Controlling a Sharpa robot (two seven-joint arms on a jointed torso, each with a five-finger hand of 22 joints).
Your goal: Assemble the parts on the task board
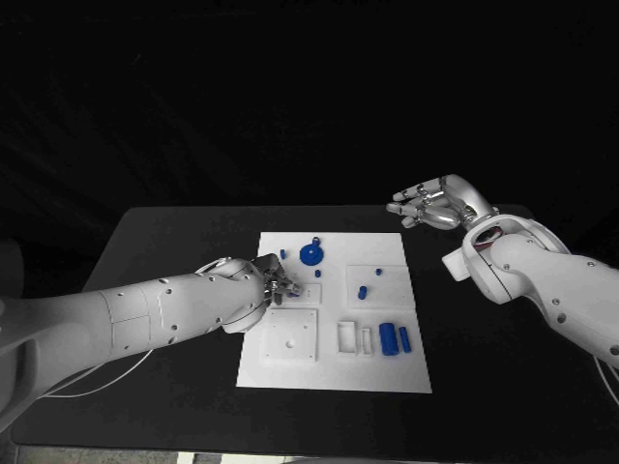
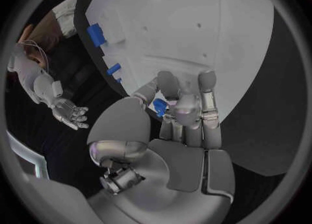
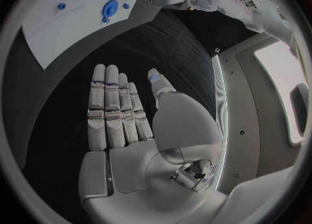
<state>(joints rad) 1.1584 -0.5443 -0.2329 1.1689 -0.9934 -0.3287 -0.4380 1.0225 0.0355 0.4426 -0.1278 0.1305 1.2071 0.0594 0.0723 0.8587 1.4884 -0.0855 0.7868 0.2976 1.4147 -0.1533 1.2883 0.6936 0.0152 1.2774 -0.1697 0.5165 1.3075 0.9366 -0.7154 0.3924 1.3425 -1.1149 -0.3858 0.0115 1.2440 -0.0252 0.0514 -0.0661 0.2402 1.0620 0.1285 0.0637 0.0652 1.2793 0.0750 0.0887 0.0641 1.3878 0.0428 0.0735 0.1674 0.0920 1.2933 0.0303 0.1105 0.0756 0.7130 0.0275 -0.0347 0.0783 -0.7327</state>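
My left hand (image 1: 265, 282) hovers over the task board (image 1: 394, 372) on the worktop, its fingers (image 2: 207, 86) pinching a small blue part (image 2: 159, 106) just above the board's near-left area; my right hand (image 1: 431, 206) waits well beyond the board's far-right corner, fingers partly open and empty.

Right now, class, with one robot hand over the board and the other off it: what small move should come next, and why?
Probably lower the left robot hand and seat its blue part on the board. It pinches that part just above the board, while the right robot hand is partly open over the table, off the board.
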